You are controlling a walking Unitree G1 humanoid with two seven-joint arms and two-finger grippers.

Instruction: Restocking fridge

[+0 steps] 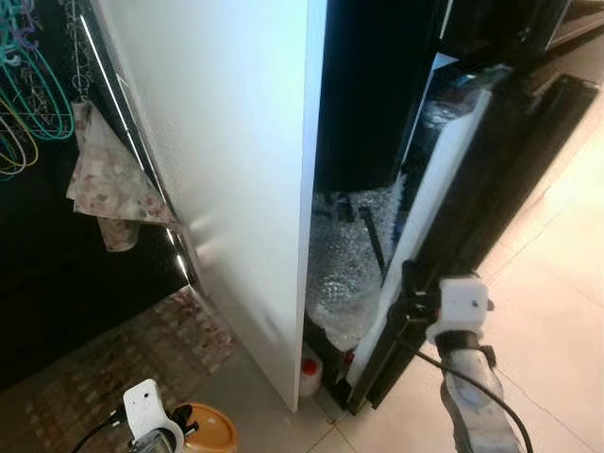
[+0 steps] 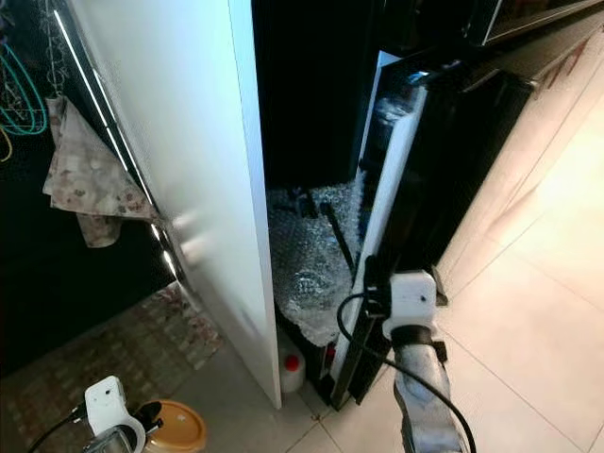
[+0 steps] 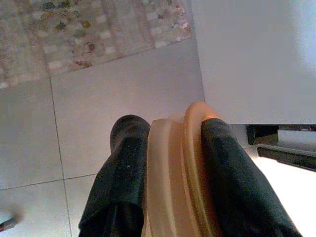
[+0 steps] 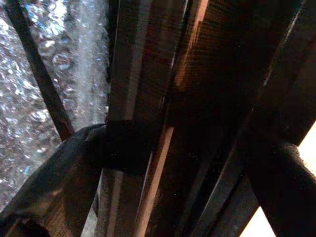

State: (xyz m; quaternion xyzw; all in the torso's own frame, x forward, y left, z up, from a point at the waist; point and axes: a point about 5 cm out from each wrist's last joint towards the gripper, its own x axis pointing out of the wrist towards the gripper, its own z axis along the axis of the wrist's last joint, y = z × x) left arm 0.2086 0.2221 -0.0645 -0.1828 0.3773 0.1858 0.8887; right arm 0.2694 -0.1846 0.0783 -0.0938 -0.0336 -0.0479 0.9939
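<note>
The fridge door [image 1: 444,217], black with a white inner edge, stands partly open beside a white side panel [image 1: 236,170]. An orange round lidded container [image 3: 180,173] sits clamped edge-on between the left pincer's fingers [image 3: 118,182], low above the floor.

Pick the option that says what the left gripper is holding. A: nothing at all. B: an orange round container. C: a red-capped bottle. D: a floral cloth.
B: in the left wrist view the left gripper has its black fingers clamped on either side of the orange round container, held low over the grey tiled floor.
</note>
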